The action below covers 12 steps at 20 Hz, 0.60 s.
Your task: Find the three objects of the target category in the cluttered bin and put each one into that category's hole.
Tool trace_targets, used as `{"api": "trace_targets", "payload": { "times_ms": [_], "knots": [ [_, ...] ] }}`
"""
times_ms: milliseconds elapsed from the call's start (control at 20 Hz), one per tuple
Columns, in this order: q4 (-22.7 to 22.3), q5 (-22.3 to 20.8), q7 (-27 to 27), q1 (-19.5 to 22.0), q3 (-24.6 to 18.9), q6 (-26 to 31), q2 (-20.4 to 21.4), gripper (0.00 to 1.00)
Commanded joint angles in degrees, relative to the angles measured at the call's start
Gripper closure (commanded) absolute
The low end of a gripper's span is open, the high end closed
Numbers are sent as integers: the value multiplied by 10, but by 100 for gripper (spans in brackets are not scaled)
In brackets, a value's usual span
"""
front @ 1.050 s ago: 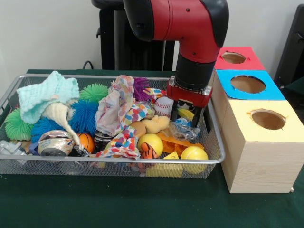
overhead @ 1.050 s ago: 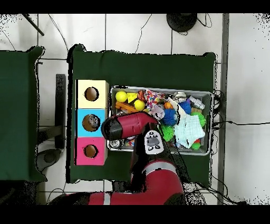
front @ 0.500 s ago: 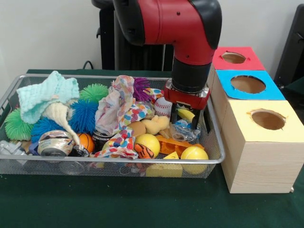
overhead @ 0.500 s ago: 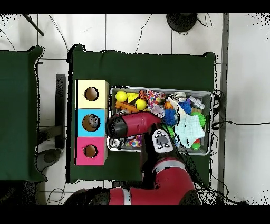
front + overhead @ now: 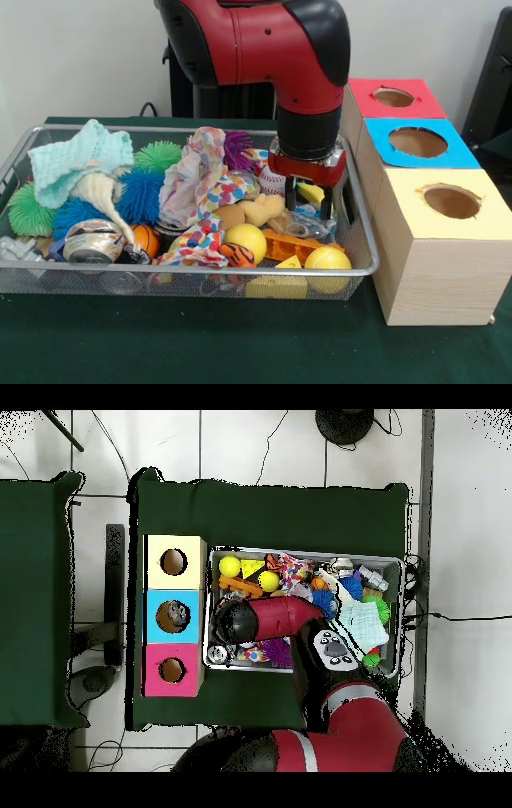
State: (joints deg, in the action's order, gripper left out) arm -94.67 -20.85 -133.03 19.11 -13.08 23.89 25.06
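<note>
- Red arm casing hid most of the gripper [image 5: 309, 200] in the overhead view, so only the front view let us judge it: two dark fingers [image 5: 290, 194] hung apart, with a yellow piece [image 5: 313, 192] showing between them. We could not tell whether they touched that piece.
- We could not make out which category was wanted, nor whether anything lay in the holes. From above, the blue box [image 5: 173, 617] seemed to show something pale in its hole; from the front that hole looked only dark.
- The front view showed the wire basket [image 5: 240, 272] crowded with two yellow balls [image 5: 250, 238], a baseball [image 5: 272, 182], spiky blue and green balls [image 5: 142, 194], patterned cloth [image 5: 200, 180] and a can [image 5: 92, 242].
- Both views showed the boxes touching the basket's side, the yellow box [image 5: 173, 562] farthest from the robot's base and the pink box [image 5: 172, 670] nearest.
- Against the frame a second before, we saw the gripper had turned a little but not shifted sideways.
</note>
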Motion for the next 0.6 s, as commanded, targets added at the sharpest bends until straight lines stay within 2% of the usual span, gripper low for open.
{"api": "trace_targets", "payload": {
  "times_ms": [50,300,500,600],
  "knots": [
    [22,-59,82,37,-56,-44,-51,0],
    [1,-75,94,66,-65,-36,-33,0],
    [16,-111,84,78,-72,-88,-69,0],
    [13,-120,75,77,-71,-93,-69,0]
  ]
}}
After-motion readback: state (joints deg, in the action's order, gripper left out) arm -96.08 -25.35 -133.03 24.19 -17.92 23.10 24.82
